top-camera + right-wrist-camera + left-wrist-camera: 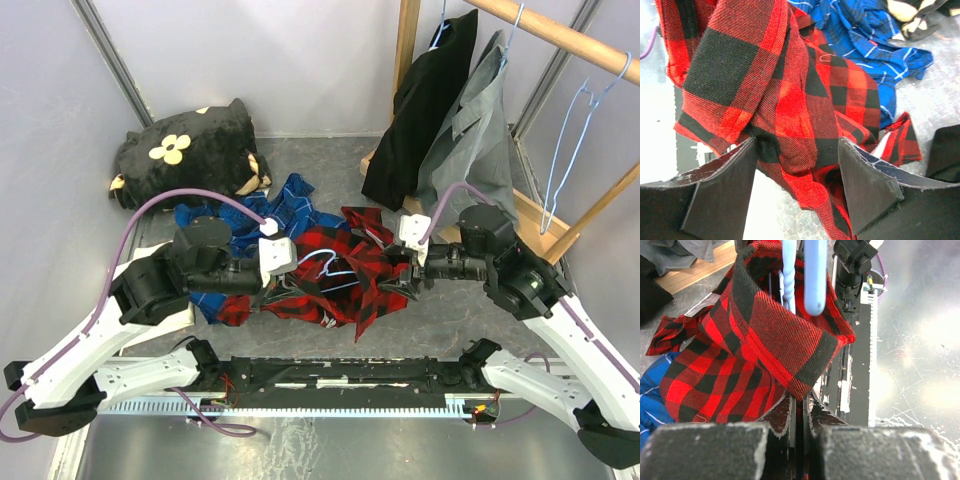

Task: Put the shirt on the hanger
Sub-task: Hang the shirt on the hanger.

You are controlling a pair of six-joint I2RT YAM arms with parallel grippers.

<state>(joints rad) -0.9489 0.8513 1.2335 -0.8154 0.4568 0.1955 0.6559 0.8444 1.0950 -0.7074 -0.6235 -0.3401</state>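
At the far left of the table (330, 155), a black flower-print bundle (185, 150) is seen against the wall, well apart from the work. Next is the left gripper (801, 407), whose jaws are pressed together on a folded edge of the shirt (350, 290). The red-and-black cloth is raised into a peak in front of that wrist's camera. A blue plaid shirt (290, 205) is crumpled just behind and partly beneath the red one, touching it, and is spread under the left wrist. The shirt itself is heaped at the middle of the table, between the two arms. The hanger (815, 285) is caught up in it: the light-blue hook and twisted neck are seen rising out of the cloth close to the left gripper, while the rest of the wire is largely hidden among the folds. To the right, the right gripper (797, 145) is held wide, with a hanging fold of the shirt between its pads (735, 180) but not clamped. Farther right a wooden rack (560, 35) is placed, from which a black garment (425, 100) and a grey garment (480, 135) are hung, with a spare hanger (590, 95) beside them.
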